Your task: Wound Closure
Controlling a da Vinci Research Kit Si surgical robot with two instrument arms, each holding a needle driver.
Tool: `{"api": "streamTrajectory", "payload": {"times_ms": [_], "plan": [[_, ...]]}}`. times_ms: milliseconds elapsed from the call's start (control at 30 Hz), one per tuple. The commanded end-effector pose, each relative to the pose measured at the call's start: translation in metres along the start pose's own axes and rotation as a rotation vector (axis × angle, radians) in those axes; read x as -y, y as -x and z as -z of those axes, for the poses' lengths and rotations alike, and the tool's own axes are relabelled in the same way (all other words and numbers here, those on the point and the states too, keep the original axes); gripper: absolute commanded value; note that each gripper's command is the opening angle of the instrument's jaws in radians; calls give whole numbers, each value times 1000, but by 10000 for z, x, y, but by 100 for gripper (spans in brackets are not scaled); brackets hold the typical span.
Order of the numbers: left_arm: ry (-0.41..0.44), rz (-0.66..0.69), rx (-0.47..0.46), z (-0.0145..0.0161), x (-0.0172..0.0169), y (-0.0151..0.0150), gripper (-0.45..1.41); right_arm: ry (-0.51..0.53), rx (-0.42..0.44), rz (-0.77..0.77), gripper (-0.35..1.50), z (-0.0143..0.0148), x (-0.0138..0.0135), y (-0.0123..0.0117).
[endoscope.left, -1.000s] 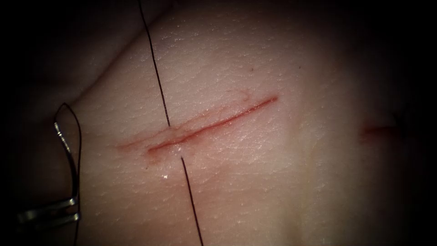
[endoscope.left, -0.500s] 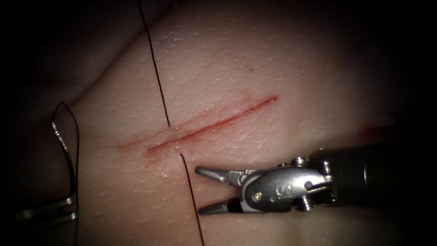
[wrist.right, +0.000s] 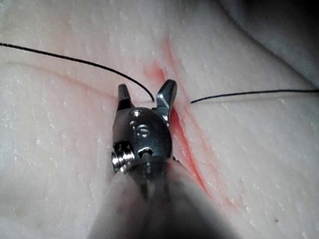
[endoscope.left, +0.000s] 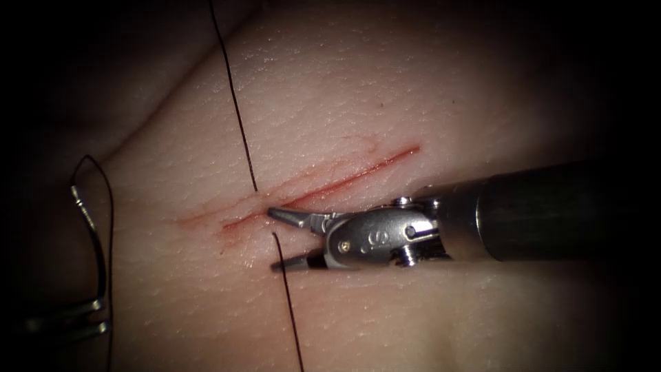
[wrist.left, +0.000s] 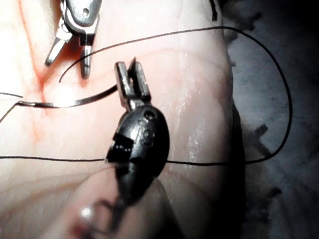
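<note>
Beside the cut [endoscope.left: 323,186] our right gripper [endoscope.left: 279,238] gapes empty astride the thread [endoscope.left: 237,110]; off left, our left gripper [endoscope.left: 103,313] clamps the needle [endoscope.left: 89,220] near its tip, clear of tissue [endoscope.left: 385,83].

**Operator:** Report endoscope illumination.

**Technician:** Light falls from the scope's side; brightest on the tissue [endoscope.left: 385,83] around the cut [endoscope.left: 330,184]; it drops to black at the left and right edges. The left pincer [endoscope.left: 103,315] and the needle [endoscope.left: 88,219] lie in the dim margin, showing faint glints. The right pincer [endoscope.left: 272,239] carries bright highlights on its housing; a narrow shadow lies under it.

**Operator:** Wrist views?

**Technician:** Both are strongly lit; the tissue is overexposed in the left wrist view, with wet glare spots; that pincer's body reads dark.
</note>
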Motion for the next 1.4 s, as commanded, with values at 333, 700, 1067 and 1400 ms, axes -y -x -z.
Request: {"api": "streamTrajectory", "payload": {"times_ms": [333,700,1067,1400], "plan": [[1,3,1,-5,-9,5,-45,-50,-44,7,-35,4,14,-1],[-2,3,2,-8,-10,5,-45,-89,-74,26,-35,71,77,-47],[-6,3,3,-13,-11,5,-45,-175,-123,64,-35,120,161,-137],[-7,3,3,-14,-11,4,-45,-212,-123,95,-18,122,164,-169]]}}
